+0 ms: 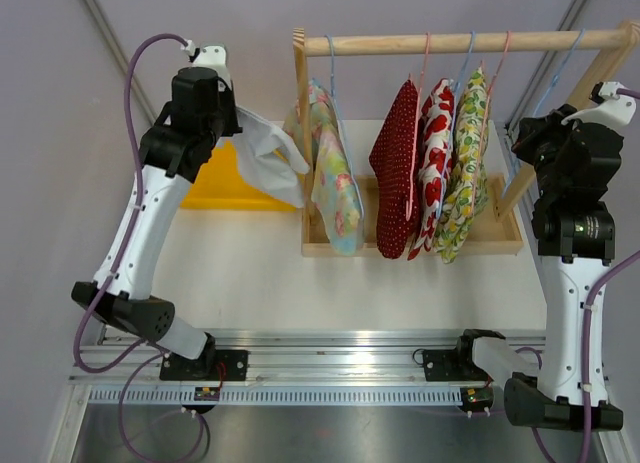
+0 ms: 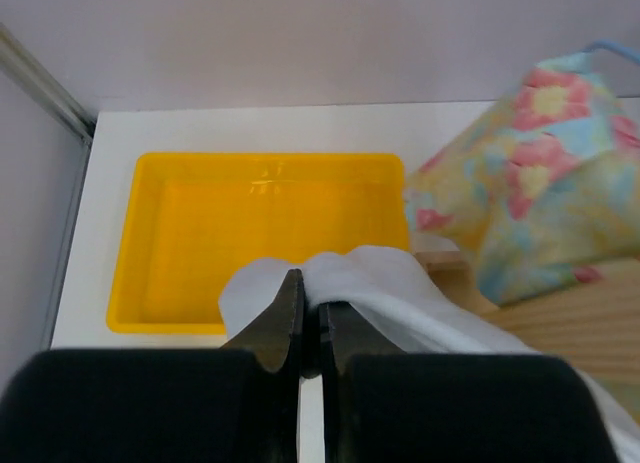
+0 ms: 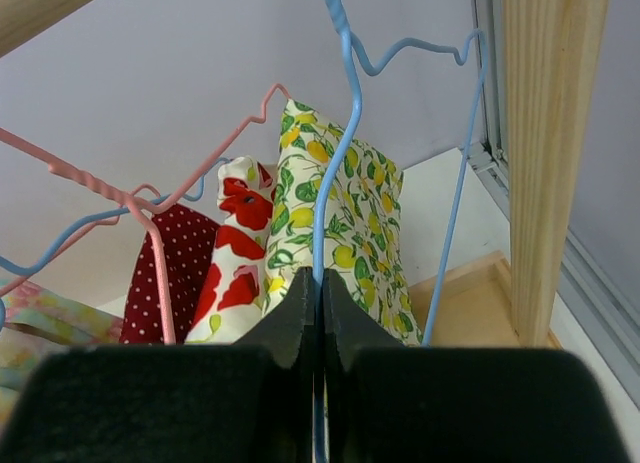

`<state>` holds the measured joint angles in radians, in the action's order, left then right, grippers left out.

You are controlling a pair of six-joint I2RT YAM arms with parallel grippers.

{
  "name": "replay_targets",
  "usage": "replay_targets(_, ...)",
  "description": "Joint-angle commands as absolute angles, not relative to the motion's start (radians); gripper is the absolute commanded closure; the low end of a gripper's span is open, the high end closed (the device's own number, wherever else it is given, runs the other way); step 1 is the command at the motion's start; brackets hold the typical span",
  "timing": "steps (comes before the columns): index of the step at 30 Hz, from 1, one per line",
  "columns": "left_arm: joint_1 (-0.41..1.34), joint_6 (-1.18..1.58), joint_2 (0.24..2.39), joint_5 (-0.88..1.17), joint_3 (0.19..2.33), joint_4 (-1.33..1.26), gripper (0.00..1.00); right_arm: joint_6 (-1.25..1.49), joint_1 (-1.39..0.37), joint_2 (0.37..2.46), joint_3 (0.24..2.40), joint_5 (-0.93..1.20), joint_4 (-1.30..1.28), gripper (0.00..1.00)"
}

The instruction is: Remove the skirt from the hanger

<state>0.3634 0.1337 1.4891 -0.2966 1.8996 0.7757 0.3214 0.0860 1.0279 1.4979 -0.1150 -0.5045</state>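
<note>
Left gripper [image 2: 310,328] is clamping shut on the white skirt [image 1: 268,155], which is hanging slantwise between the yellow tray [image 1: 215,188] and the wooden rack [image 1: 450,43]. Right gripper [image 3: 320,303] is pinching a blue hanger [image 3: 337,178] wire with its jaws together.

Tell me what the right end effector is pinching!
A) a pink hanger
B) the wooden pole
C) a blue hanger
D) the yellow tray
C: in the right wrist view, the right end effector is shut on the thin wire of the blue hanger, with the lemon-print skirt hanging behind it.
</note>
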Motion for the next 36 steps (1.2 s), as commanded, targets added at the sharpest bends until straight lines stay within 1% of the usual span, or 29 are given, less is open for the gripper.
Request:
replay_targets(1,0.220,0.170,1.545,-0.201,1.850,0.652,1.00,0.316,0.086,1.016,1.519,-0.143,-0.549,0.78)
replay_targets(3,0.160,0.225,1.606,-0.139,1.815,0.615,1.00,0.308,0.084,0.994,1.522,-0.158,-0.563,0.51)
replay_targets(4,0.112,0.254,1.630,-0.089,1.789,0.589,1.00,0.308,0.086,0.976,1.520,-0.164,-0.568,0.12)
replay_targets(5,0.095,0.259,1.653,-0.089,1.781,0.578,1.00,0.308,0.084,0.965,1.520,-0.170,-0.574,0.01)
replay_targets(6,0.086,0.258,1.676,-0.054,1.776,0.571,1.00,0.310,0.084,0.956,1.522,-0.188,-0.578,0.01)
replay_targets(7,0.081,0.256,1.727,-0.051,1.776,0.572,0.95,0.310,0.084,0.948,1.529,-0.201,-0.586,0.01)
replay_targets(8,0.081,0.256,1.752,-0.048,1.795,0.586,0.74,0.310,0.086,0.931,1.537,-0.216,-0.607,0.01)
replay_targets(9,0.081,0.256,1.782,-0.040,1.813,0.636,0.43,0.310,0.086,0.924,1.554,-0.254,-0.623,0.01)
replay_targets(10,0.081,0.267,1.816,-0.052,1.831,0.668,0.02,0.310,0.086,0.916,1.568,-0.277,-0.658,0.01)
replay_targets(11,0.081,0.278,1.819,-0.066,1.856,0.698,0.01,0.311,0.086,0.905,1.587,-0.308,-0.684,0.01)
replay_targets(13,0.084,0.307,1.783,-0.089,1.826,0.713,0.01,0.311,0.086,0.893,1.644,-0.363,-0.739,0.01)
replay_targets(14,0.086,0.314,1.693,-0.095,1.766,0.701,0.01,0.311,0.086,0.878,1.661,-0.362,-0.752,0.01)
replay_targets(16,0.094,0.331,1.591,-0.112,1.701,0.670,0.01,0.316,0.086,0.862,1.707,-0.313,-0.762,0.00)
replay_targets(17,0.095,0.333,1.497,-0.112,1.674,0.669,0.01,0.313,0.086,0.853,1.718,-0.278,-0.756,0.00)
replay_targets(19,0.100,0.325,1.395,-0.092,1.585,0.676,0.01,0.293,0.086,0.847,1.735,-0.114,-0.698,0.01)
replay_targets(20,0.101,0.319,1.300,-0.069,1.550,0.684,0.01,0.279,0.086,0.854,1.743,-0.006,-0.681,0.01)
replay_targets(22,0.109,0.295,1.217,-0.054,1.455,0.712,0.01,0.287,0.086,0.917,1.778,0.064,-0.701,0.01)
replay_targets(23,0.110,0.288,1.128,-0.049,1.422,0.733,0.01,0.288,0.084,0.945,1.813,0.102,-0.718,0.01)
replay_targets(24,0.115,0.273,1.088,-0.046,1.351,0.742,0.01,0.290,0.086,0.969,1.819,0.123,-0.733,0.04)
replay_targets(26,0.115,0.265,0.960,-0.029,1.281,0.759,0.01,0.295,0.086,1.028,1.812,0.164,-0.735,0.06)
replay_targets(27,0.117,0.261,0.912,-0.020,1.210,0.761,0.01,0.295,0.086,1.058,1.803,0.170,-0.735,0.07)
replay_targets(29,0.117,0.258,0.795,0.034,1.152,0.773,0.01,0.287,0.084,1.078,1.775,0.150,-0.727,0.08)
replay_targets(32,0.117,0.284,0.665,0.051,1.071,0.782,0.01,0.282,0.084,1.101,1.714,0.147,-0.692,0.08)
replay_targets(36,0.117,0.304,0.554,0.093,0.991,0.753,0.01,0.294,0.084,1.153,1.661,0.167,-0.664,0.09)
